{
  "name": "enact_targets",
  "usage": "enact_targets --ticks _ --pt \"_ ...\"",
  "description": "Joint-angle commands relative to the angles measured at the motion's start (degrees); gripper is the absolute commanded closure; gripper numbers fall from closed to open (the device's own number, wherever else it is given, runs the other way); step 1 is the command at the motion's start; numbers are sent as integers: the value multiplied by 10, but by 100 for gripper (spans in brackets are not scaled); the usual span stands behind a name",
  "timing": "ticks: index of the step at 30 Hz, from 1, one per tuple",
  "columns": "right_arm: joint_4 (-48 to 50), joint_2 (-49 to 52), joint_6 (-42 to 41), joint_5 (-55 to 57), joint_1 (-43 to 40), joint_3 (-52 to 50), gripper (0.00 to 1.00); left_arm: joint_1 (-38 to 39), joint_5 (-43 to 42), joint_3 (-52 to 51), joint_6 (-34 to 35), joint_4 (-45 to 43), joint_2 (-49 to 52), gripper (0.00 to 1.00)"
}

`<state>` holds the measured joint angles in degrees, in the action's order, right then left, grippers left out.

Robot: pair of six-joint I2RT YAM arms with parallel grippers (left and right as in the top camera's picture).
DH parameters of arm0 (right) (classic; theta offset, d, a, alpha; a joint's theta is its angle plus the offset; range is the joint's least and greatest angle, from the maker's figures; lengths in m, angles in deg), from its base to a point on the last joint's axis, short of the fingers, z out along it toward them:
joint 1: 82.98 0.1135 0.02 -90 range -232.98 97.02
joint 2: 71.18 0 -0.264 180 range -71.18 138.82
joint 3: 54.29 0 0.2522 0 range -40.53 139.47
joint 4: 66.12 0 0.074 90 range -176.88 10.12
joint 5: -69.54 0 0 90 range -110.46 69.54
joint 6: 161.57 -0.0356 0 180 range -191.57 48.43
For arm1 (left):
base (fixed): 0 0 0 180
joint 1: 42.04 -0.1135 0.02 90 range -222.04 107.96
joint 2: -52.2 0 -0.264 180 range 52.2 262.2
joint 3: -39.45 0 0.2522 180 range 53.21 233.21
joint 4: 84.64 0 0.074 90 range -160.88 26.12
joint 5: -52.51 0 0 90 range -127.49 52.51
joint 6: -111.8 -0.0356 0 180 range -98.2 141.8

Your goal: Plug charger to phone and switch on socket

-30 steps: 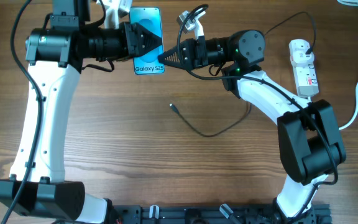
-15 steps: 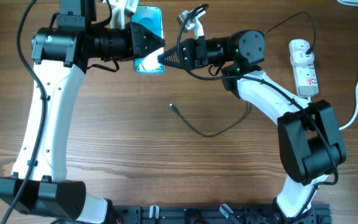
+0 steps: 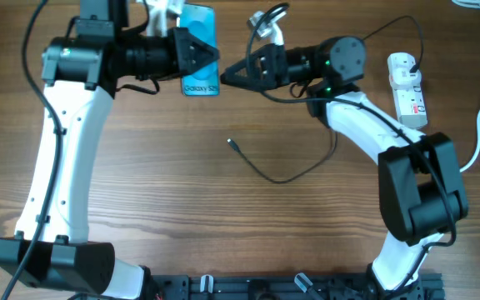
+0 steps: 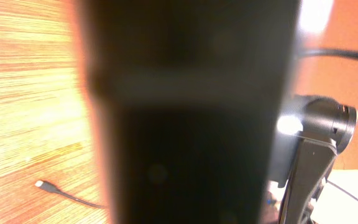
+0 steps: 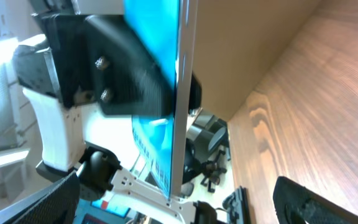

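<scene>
Positioning of the phone point(image 3: 201, 83) is judged in hand, it being clenched in the left gripper point(image 3: 200, 55) above the table point(image 3: 140, 175), and the charger point(image 3: 232, 144) lying mid-table must next be fetched by the released right gripper point(image 3: 227, 73).

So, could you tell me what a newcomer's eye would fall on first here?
The teal phone, held by the left gripper at top centre, with the right gripper facing it, jaws open. Below them the black charger lies loose, its tip free; the white socket sits far right.
</scene>
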<state>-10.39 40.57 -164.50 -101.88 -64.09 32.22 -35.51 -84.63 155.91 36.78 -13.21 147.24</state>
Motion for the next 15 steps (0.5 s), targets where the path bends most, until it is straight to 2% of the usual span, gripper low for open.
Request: enact_targets --ticks 1,2,4,6,8,11,15 --pt "1 -2 6 -43 -29 6 0 -53 -3 4 150 1 -4 96" --pt "-2 -2 6 -47 -37 2 0 -68 -11 4 207 17 -4 96" --pt "-35 -1 27 -46 -55 -21 0 -100 -93 4 266 37 -4 96" --pt "-139 -1 98 -44 -66 -44 0 -109 -173 4 336 59 -4 96" --pt "-259 -1 179 -26 -72 -73 0 -105 -181 4 428 102 -5 96" --pt "-317 -1 218 18 -73 -107 0 -90 -183 4 471 143 -5 96" --pt "-380 -1 280 59 -72 -127 0 -82 -278 4 489 201 -5 96"
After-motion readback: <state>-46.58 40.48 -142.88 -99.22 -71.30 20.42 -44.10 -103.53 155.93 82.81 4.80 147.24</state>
